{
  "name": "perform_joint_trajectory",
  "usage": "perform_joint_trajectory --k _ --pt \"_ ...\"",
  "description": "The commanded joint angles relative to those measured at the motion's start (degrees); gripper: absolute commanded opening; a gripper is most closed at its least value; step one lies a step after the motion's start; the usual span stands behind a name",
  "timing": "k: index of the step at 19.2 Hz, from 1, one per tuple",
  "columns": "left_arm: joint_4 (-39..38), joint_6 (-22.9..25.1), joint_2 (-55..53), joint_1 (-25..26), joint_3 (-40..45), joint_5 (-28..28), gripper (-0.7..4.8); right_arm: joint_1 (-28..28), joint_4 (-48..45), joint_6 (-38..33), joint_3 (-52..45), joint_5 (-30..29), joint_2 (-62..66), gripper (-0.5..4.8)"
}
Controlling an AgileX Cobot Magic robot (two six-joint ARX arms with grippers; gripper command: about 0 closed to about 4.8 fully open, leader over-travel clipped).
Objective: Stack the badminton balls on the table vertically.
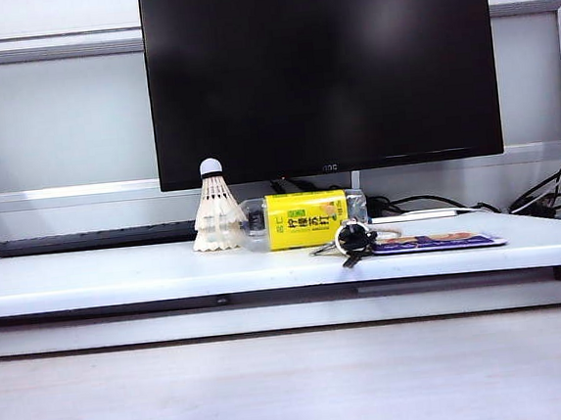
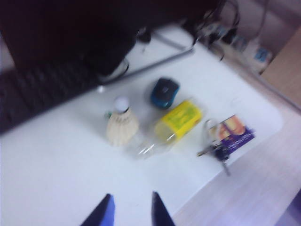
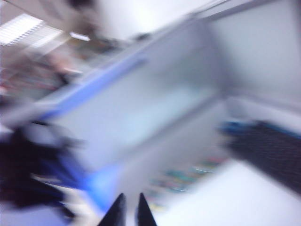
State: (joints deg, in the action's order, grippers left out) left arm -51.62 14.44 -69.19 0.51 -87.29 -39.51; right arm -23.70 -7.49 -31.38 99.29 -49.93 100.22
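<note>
The badminton balls [image 1: 217, 214] stand upright on the white table [image 1: 119, 275] as one column, feather skirts layered and a single white cork tip on top, touching the neck end of the bottle. In the left wrist view the same column [image 2: 121, 126] is seen from above. My left gripper [image 2: 132, 200] hovers over bare table short of it, nearly closed and with nothing between its fingers. My right gripper [image 3: 131, 197] shows in a heavily blurred view aimed at a wall panel, its fingers almost together and nothing between them. Neither gripper appears in the exterior view.
A clear bottle with a yellow label [image 1: 306, 219] lies on its side beside the column. Keys [image 1: 354, 238] and a purple card [image 1: 439, 242] lie to its right. A black monitor [image 1: 319, 69] stands behind, with a keyboard [image 2: 37, 94] and blue mouse [image 2: 164, 91] near it.
</note>
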Motion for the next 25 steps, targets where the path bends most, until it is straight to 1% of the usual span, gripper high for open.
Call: perform_joint_trajectory --k 1,2,3,5,7,9,11,14,16,18,19,20,23,24,25 --pt "1.9 -0.8 6.4 -0.2 0.5 -0.2 1.15 0.1 19.6 19.1 0.3 10.9 -5.7 0.39" --pt "2.5 -1.6 7.5 -0.2 0.8 -0.1 1.15 0.1 22.8 21.7 0.3 12.7 -6.7 0.39" --pt "2.6 -2.4 9.3 -0.2 0.9 0.9 1.15 0.1 27.5 25.1 0.2 16.2 -8.1 0.39" --pt "2.5 -2.9 13.5 -0.2 1.3 5.1 1.14 0.1 34.6 30.0 0.2 22.5 -10.5 0.40" --pt "3.2 -3.2 17.1 -0.2 2.8 6.9 1.11 0.1 36.4 30.3 -0.1 24.1 -12.0 0.40" --pt "6.0 -4.7 22.5 -0.2 6.9 9.3 1.10 0.1 35.5 31.2 -2.5 26.2 -15.0 0.40" --pt "8.0 -4.9 27.4 -0.2 11.2 12.0 1.08 0.1 35.1 31.4 -4.9 26.3 -17.6 0.40" --pt "8.1 -5.0 31.9 -0.2 16.2 13.0 1.09 0.1 32.5 31.5 -10.4 29.6 -22.7 0.40" --pt "10.4 -5.5 36.1 -0.2 22.4 14.0 1.08 0.1 27.9 31.4 -18.0 30.8 -28.4 0.39" --pt "15.7 -8.5 40.1 -0.2 29.0 14.0 1.08 0.1 23.0 31.4 -25.5 31.4 -33.8 0.39" --pt "18.0 -9.2 41.5 -0.2 31.5 14.5 1.08 0.1 21.6 31.4 -28.4 33.1 -35.9 0.39" --pt "20.5 -9.4 43.4 -0.2 34.9 15.0 1.08 0.1 20.6 31.4 -32.8 37.8 -39.3 0.39" --pt "22.1 -8.9 44.9 -0.2 40.9 15.6 1.09 0.1 20.3 31.4 -41.6 48.4 -45.9 0.39" --pt "22.3 -8.9 44.9 -0.2 42.5 16.0 1.08 0.1 20.1 31.4 -43.7 50.6 -47.3 0.39" --pt "24.6 -9.3 44.9 -0.2 46.1 16.2 1.09 0.1 18.6 31.4 -48.2 52.7 -50.2 0.39"
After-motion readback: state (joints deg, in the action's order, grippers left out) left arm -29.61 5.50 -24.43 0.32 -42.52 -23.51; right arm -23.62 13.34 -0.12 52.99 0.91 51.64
